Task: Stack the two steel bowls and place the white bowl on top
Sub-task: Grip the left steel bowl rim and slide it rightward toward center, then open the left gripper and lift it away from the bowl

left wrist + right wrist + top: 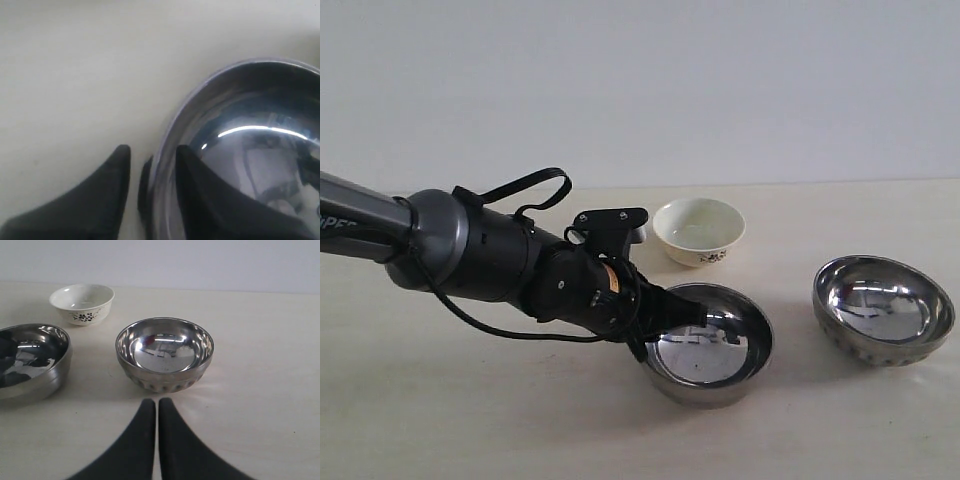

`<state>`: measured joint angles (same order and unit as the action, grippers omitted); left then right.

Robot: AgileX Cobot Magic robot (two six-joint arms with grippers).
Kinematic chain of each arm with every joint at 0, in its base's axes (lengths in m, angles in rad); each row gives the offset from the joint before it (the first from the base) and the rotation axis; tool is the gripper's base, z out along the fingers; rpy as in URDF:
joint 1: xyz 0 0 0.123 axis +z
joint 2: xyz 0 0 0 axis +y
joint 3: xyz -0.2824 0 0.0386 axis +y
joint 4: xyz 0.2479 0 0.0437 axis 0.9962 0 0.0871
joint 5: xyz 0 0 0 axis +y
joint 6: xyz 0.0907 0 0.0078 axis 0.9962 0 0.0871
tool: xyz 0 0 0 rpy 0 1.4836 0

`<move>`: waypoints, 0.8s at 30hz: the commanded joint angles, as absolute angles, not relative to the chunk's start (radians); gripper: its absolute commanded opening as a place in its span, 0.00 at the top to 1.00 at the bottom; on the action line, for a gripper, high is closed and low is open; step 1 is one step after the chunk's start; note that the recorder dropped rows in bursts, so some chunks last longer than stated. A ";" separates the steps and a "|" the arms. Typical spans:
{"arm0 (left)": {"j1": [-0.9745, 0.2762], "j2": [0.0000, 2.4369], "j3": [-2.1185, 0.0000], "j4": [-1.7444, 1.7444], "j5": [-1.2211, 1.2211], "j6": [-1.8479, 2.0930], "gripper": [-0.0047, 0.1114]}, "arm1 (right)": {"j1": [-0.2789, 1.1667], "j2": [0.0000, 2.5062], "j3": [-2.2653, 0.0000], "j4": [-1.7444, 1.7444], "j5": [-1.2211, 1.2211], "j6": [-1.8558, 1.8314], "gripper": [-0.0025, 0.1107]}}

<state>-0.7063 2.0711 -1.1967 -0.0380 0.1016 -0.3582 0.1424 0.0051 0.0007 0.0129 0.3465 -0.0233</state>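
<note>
One steel bowl (720,352) (250,130) (30,360) sits on the table near the middle. My left gripper (655,335) (152,148) is open and straddles its left rim: one finger is inside the bowl and the other is outside, a small gap away from the wall. The second steel bowl (883,308) (165,352) stands alone to the right. Behind the middle steel bowl is the white bowl (699,230) (82,302), upright, with dark flowers on its side. My right gripper (156,402) is shut on nothing, a short way in front of the second steel bowl, and does not show in the exterior view.
All three bowls rest on a pale beige table (470,420), which runs back to a plain light wall (720,80). My left arm (470,250) reaches in low from the left, with a cable loop above it.
</note>
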 commanded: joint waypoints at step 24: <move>-0.883 1.873 -1.238 -0.029 0.103 -0.169 0.69 | 0.139 0.000 0.000 0.013 0.343 -0.025 0.98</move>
<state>-0.8680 1.8795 -1.2362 -0.0273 0.1089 -0.1926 0.1424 0.0051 0.0007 0.0129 0.3465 -0.0233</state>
